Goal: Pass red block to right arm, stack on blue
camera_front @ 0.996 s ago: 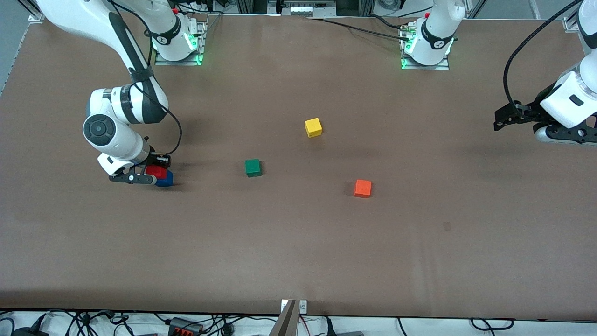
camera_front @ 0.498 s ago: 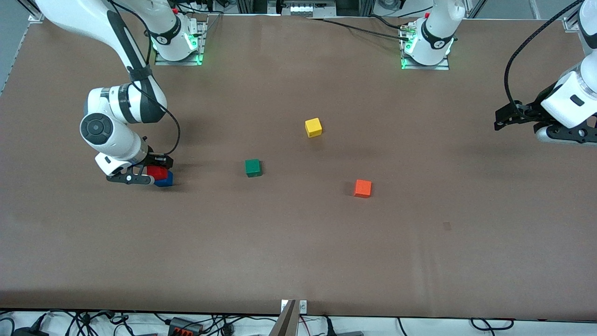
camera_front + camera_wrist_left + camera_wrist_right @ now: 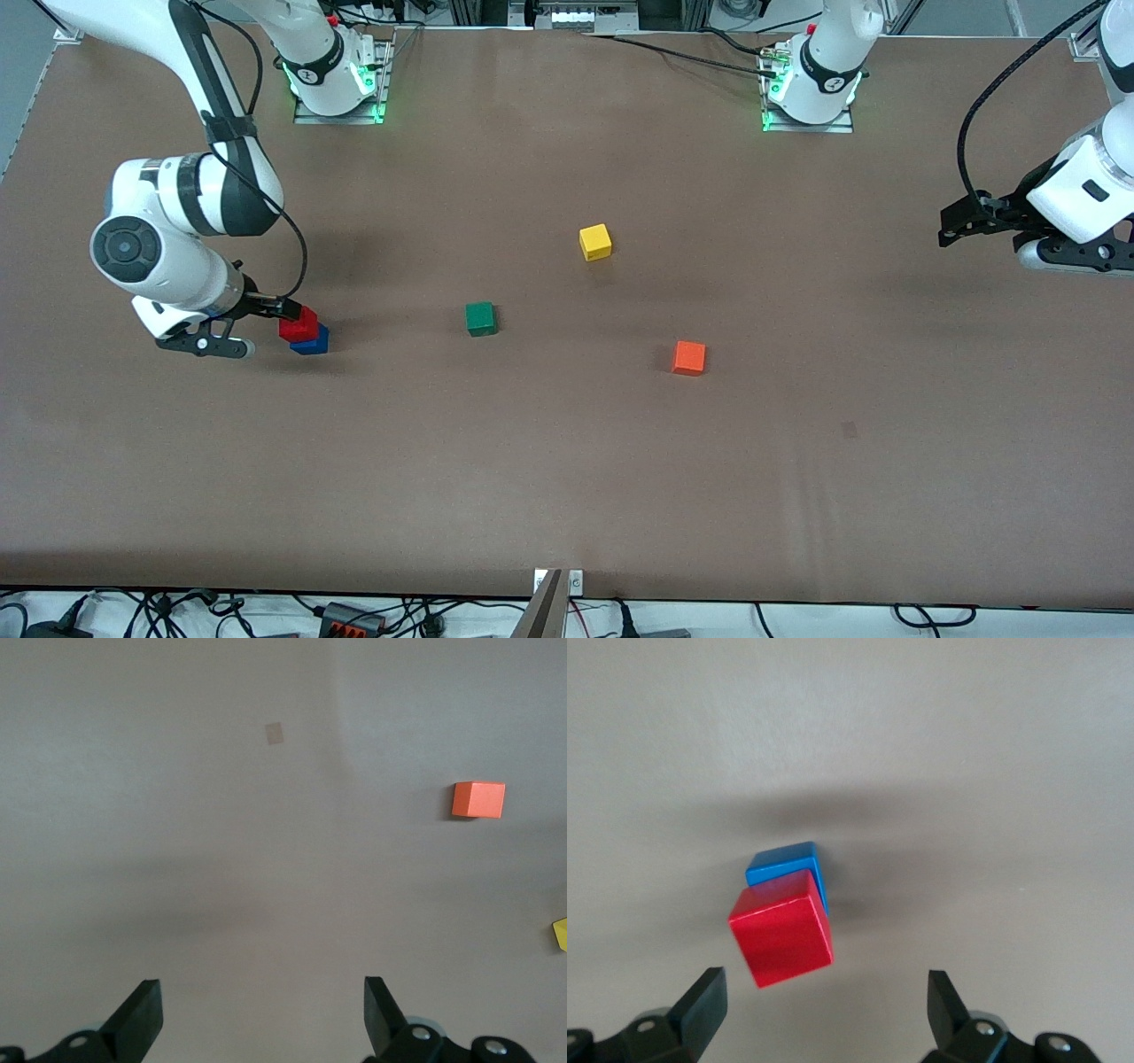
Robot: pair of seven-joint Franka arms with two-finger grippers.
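Now my right gripper [image 3: 819, 1010] hangs spread wide, empty, just beside the small red cube [image 3: 299, 324] sitting atop the blue cube [image 3: 312, 341]. Left gripper [image 3: 261, 1014] waits, wide apart, empty.

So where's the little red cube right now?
The red block sits on the blue block toward the right arm's end of the table, just off the open right gripper.

Blue block [image 3: 786, 869] mostly hidden under red block [image 3: 781, 939]; yellow cube [image 3: 561, 934] cut by edge.
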